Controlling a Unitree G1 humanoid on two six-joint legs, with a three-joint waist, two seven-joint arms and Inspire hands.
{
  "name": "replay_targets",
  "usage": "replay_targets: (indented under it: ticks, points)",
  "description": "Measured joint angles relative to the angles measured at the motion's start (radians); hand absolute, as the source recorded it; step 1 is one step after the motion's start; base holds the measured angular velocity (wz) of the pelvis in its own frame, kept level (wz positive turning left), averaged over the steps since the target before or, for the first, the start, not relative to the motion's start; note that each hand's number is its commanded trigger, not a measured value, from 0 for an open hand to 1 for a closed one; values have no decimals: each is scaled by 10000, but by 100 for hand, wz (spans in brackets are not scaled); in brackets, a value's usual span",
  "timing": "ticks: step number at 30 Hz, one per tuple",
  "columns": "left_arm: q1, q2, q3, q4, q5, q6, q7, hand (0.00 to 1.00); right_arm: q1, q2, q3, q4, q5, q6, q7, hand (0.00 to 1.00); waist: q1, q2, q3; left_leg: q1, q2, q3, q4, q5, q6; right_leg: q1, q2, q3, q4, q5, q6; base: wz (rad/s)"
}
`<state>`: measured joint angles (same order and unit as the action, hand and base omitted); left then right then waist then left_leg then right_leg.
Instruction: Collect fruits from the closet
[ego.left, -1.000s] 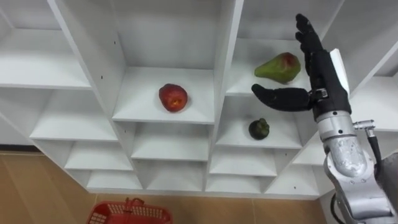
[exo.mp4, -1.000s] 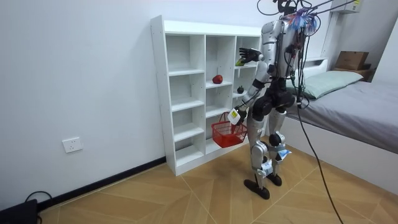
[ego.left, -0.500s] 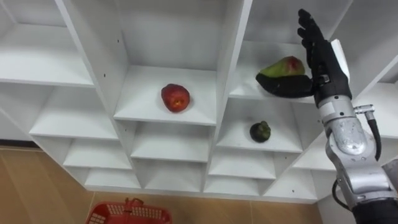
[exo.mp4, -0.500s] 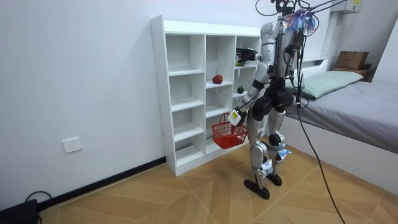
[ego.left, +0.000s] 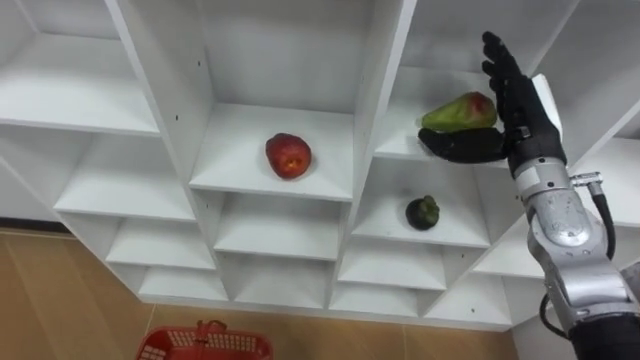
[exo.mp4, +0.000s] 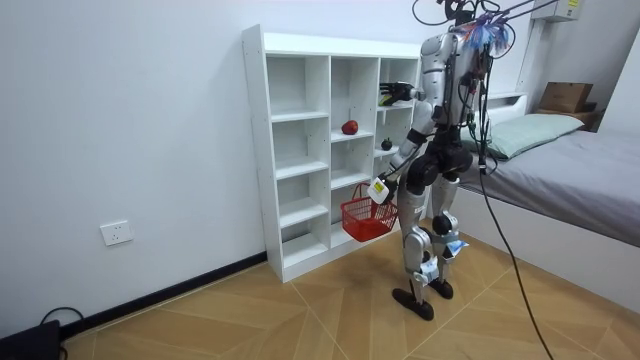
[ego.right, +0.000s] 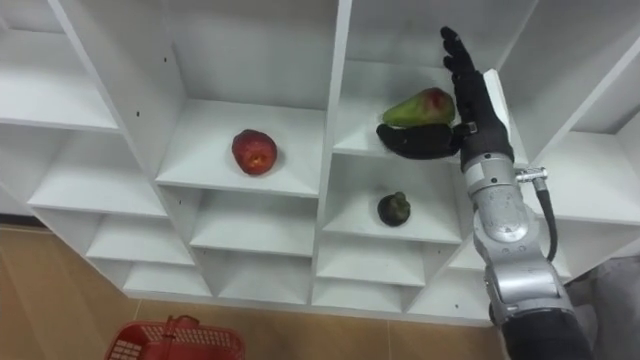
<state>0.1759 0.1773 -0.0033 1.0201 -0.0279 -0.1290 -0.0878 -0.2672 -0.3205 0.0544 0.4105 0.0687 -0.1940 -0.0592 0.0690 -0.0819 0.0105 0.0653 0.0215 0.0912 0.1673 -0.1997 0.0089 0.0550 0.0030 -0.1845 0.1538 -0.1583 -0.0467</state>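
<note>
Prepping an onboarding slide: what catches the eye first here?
The right robot hand, open, is raised to a green-red pear on an upper right shelf of the white closet, thumb just under it. A red apple sits in the compartment to the left and a small dark green fruit on the shelf below the pear. A red basket shows at the bottom.

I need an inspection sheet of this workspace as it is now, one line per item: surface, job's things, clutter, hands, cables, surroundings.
Surface: white closet, open compartments.
Job's things: pear on an upper shelf; dark green fruit one shelf below it; red fruit in the column to their left; red basket low, before the closet.
Clutter: nothing seen.
Hands: right hand open, thumb just under the pear; left hand low, by the basket's handle.
Cables: a long black one from the robot down to the floor; one along the right wrist.
Surroundings: wooden floor, bed, wall socket.
</note>
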Motion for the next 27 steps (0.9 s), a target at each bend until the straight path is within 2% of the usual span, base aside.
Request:
replay_targets:
  ticks: [2,9,12,13,14,16,19,23,27]
  points:
    - [-14,20,1,0,-1,1,-30,100,-6,-117,-2,154,73,87,109,0,117,-38,5,-6,-3,1,0,1,0,-10,-3,2,-2,0,0,0]
    - [-61,34,104,1,2,123,-102,100,-15,-258,-71,601,110,113,463,0,141,-94,-9,-15,1,1,-5,1,0,-19,-4,-70,-14,-1,1,0]
    - [-68,34,106,0,-4,143,-114,100,-149,-258,-143,940,76,-20,483,0,123,-81,-13,-64,-3,-61,20,0,0,-21,-15,-136,-18,0,1,5]
    - [-73,34,109,0,-3,144,-117,100,-164,-258,-164,953,53,-19,486,4,123,-81,-14,-81,-6,-76,29,0,0,-29,-17,-138,-18,0,1,7]
    - [-89,34,107,0,3,155,-122,100,-165,-259,-199,968,42,-20,488,58,126,-63,-15,-106,-7,-98,55,1,0,-35,-21,-130,-17,0,1,4]
    - [-86,33,105,0,1,173,-133,100,-165,-259,-202,979,31,-20,489,100,132,-23,-20,-111,-8,-102,74,0,0,-33,-23,-133,-5,0,0,0]
    - [-87,33,109,-2,1,176,-140,100,-175,-261,-285,1008,-87,-54,479,100,130,50,-33,-154,-7,-117,141,0,1,-36,-30,-146,7,1,-1,1]
    - [-83,34,127,-5,-19,184,-145,100,-426,-316,-545,1710,-217,-380,348,100,137,128,-86,-163,-5,-124,200,0,0,-25,-33,-150,21,1,-2,0]
    - [-88,33,122,-5,-19,184,-153,100,-608,-338,-765,2057,-247,-463,329,100,146,121,-91,-157,0,-124,217,0,0,-22,-29,-150,30,2,-4,0]
